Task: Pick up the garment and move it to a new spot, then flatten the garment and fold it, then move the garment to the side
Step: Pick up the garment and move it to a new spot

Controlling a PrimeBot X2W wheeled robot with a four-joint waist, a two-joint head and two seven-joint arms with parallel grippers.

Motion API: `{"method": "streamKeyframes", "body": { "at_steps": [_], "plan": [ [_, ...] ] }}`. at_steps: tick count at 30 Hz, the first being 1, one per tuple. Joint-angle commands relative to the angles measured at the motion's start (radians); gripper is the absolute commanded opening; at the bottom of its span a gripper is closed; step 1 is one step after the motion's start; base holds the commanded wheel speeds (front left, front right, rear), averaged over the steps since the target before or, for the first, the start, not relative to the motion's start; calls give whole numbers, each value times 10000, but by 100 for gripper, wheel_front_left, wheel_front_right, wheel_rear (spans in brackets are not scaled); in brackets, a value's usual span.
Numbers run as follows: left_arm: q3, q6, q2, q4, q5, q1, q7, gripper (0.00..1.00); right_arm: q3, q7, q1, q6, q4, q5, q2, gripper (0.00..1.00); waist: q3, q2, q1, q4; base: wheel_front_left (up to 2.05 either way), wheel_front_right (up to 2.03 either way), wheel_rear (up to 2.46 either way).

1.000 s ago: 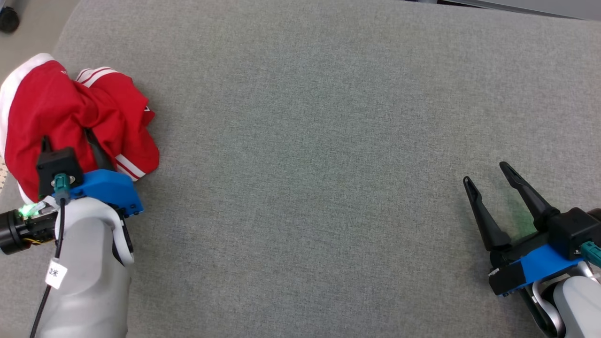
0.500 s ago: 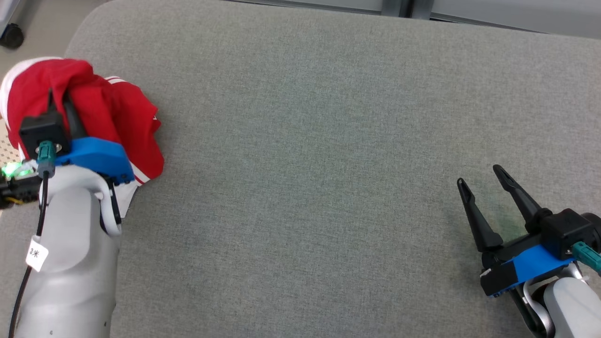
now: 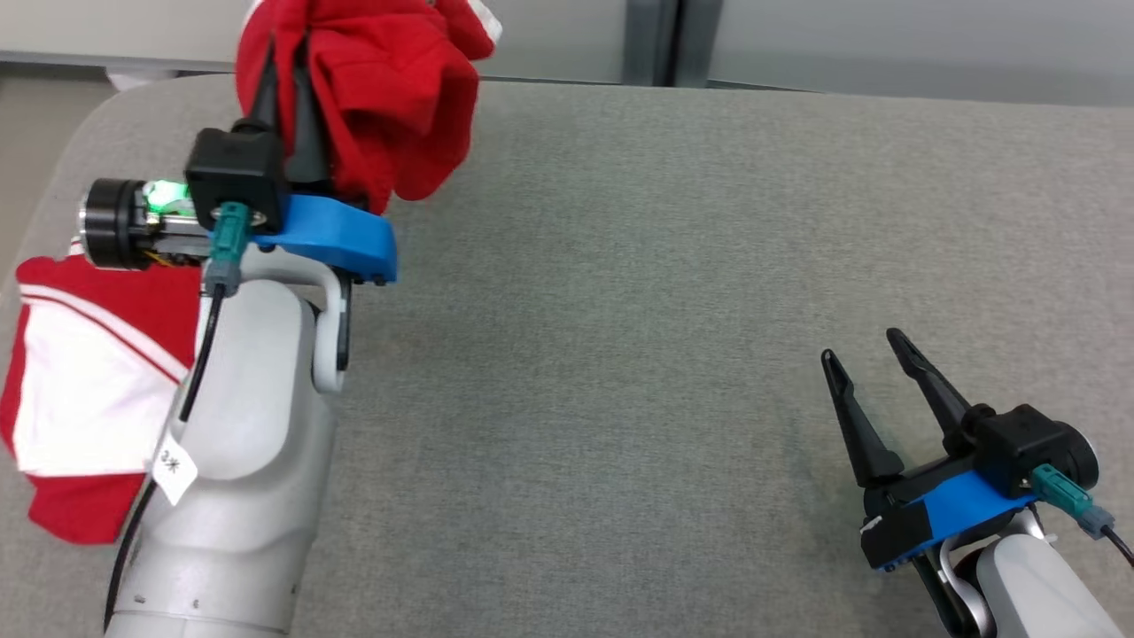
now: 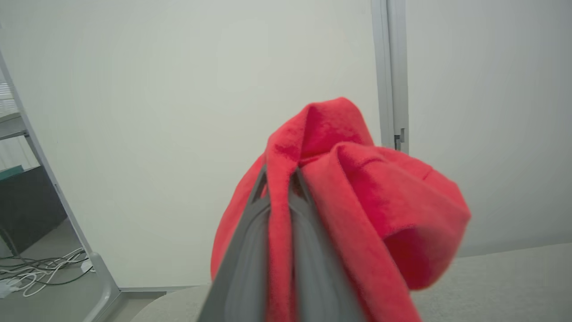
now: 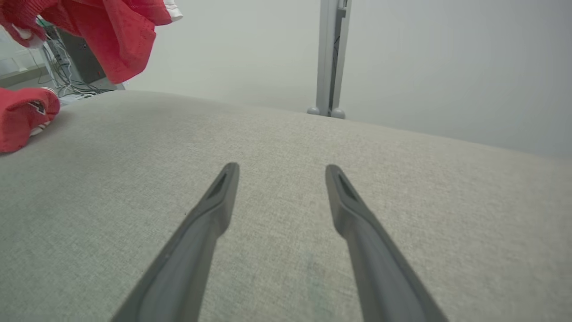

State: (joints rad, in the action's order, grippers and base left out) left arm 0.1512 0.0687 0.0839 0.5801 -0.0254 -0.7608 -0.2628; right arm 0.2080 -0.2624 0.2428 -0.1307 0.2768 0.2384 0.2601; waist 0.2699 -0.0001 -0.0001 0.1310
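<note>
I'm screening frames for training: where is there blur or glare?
Left wrist view: garment and left fingers soft, too close to focus. Right wrist view: right fingers blur toward the bottom edge, cushion sharp. Head view: crisp, even light, no glare; green lamp glows.

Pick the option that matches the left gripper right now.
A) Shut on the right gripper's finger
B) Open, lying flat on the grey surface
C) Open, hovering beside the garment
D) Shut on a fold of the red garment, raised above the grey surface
D: the left gripper has its two fingers pinched on a fold of the red garment, which bunches up above the grey surface.
</note>
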Motion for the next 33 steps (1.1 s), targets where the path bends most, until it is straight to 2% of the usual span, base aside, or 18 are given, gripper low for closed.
{"method": "streamKeyframes", "body": {
  "at_steps": [1,6,9,16,21,23,24,28,33],
  "plan": [
    [191,-91,-97,0,-43,28,-28,0,-6,-33,92,-1,72,14,-80,100,-309,1,1,-501,0,0,0],
    [849,-289,-301,222,-536,225,-28,0,32,-33,160,-1,210,61,-274,100,-398,1,1,-1440,0,0,0],
    [1651,-257,-345,243,-1216,437,-30,0,39,-32,193,-1,269,117,-347,100,-410,1,1,-2005,0,0,0],
    [3747,453,-321,-21,-2958,926,-30,0,45,-32,253,-1,370,142,-474,100,-405,1,1,-2981,0,0,0],
    [4460,823,-320,5,-3419,1088,-30,0,93,-32,257,-1,365,181,-500,100,-362,1,1,-3267,0,0,0],
    [4681,928,-319,165,-3534,1239,-29,46,83,-32,239,-1,366,188,-526,100,-365,1,1,-3312,0,0,0],
    [4718,1021,-313,227,-3559,1295,-30,100,70,-33,216,-1,369,187,-529,100,-377,1,1,-3314,0,0,0],
    [4651,1292,-322,391,-3485,1593,-29,100,-24,-32,74,-1,405,145,-554,100,-499,1,1,-3151,0,0,0],
    [4034,1307,-324,528,-3046,2243,-29,100,-63,-32,-65,-1,426,47,-578,100,-820,1,1,-2779,0,0,0]
  ]
}}
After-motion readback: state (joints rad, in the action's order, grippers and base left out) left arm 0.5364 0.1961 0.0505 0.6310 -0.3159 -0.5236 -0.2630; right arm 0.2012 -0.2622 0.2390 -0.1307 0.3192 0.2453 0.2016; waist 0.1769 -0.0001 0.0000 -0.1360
